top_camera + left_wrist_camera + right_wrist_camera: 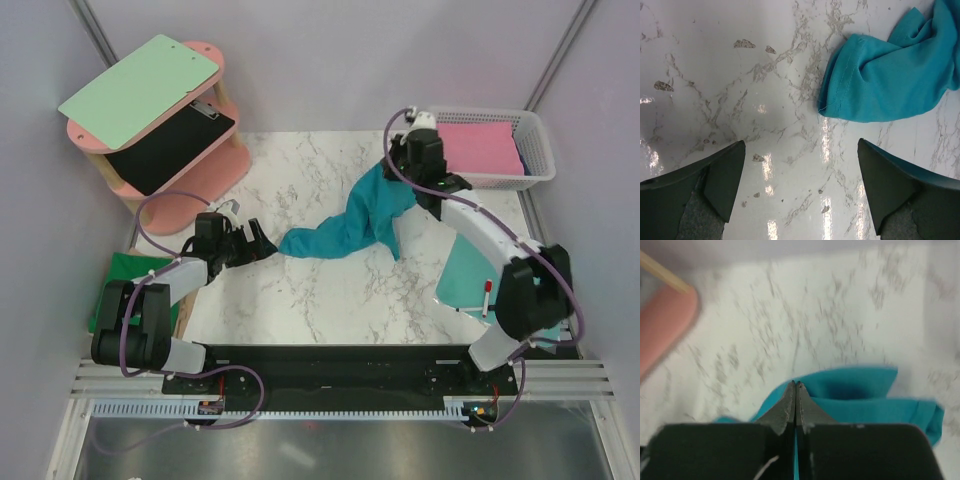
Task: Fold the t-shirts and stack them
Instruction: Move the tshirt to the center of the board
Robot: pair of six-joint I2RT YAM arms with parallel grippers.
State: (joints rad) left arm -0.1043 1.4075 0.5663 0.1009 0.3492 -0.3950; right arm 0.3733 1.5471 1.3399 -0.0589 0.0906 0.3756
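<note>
Top external view, from the left: a flat green thing with a wooden rim lies at the left edge of the marble desk (300, 290), beside the left arm. The left arm's jaws stand wide open over the desk, near a hemmed end of the teal-blue t-shirt (345, 230) but apart from it. That shirt trails rightward and rises to the right arm's jaws, which are closed, pinching its cloth.

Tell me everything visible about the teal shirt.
The teal shirt is soft cloth, unfolded and bunched into a twisted strip across the marble table. One end is pinched and lifted by the shut right gripper. The other, a stitched hem, lies flat just ahead of the open left gripper, untouched.
</note>
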